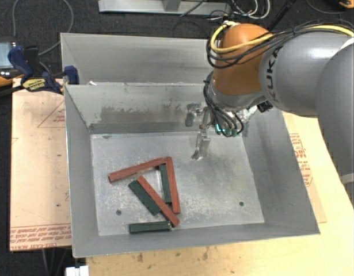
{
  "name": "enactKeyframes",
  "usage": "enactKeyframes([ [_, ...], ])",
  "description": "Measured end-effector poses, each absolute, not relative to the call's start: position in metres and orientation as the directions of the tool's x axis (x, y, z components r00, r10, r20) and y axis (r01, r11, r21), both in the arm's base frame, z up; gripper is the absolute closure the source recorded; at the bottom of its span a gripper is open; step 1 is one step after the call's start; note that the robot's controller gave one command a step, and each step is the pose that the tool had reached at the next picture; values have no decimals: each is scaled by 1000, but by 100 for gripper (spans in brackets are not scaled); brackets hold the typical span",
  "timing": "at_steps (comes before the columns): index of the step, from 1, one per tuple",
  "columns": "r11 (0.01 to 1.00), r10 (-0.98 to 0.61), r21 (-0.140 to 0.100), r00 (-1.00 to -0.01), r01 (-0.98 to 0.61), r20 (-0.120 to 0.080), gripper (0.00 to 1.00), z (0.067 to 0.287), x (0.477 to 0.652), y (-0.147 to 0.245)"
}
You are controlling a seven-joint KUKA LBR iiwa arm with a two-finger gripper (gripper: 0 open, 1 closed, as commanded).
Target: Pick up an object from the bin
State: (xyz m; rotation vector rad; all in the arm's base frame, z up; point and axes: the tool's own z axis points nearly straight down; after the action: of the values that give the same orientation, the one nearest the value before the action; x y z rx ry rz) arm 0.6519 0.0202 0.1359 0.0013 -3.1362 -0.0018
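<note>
We look down into a grey metal bin (77,154). The robot arm (315,68) reaches in from the right of the view, with an orange cover (240,53) and yellow cables at its wrist. The gripper (198,151) hangs near the back wall, a little right of the bin's middle, over bare floor. We see nothing held in it and it touches none of the loose things. We cannot tell whether it is open or closed.

All the loose things lie together in the near-left part of the floor, down and to the left of the gripper in this view. They are flat sticks, some red-brown and some dark green, partly crossing one another.

- A long red-brown stick (136,171) runs nearly left to right, rising slightly towards the right.
- A second red-brown stick (173,186) meets its right end and runs down towards the near wall. Its upper end is the part of the heap closest to the gripper.
- A third red-brown stick (158,201) lies on a diagonal, with a dark green stick (144,196) beside it.
- Another dark green stick (149,227) lies alone along the near edge, running left to right.

We judge that the gripper must travel left and towards the near wall before it can lower onto any stick. It would need to close across a stick's narrow width.
</note>
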Motion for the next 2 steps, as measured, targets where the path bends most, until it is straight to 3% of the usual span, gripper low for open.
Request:
enactKeyframes([
  [1,978,-208,-1,-978,-208,-7,0,175,652,-3],
  [2,918,-396,4,-918,-396,3,0,67,619,37],
])
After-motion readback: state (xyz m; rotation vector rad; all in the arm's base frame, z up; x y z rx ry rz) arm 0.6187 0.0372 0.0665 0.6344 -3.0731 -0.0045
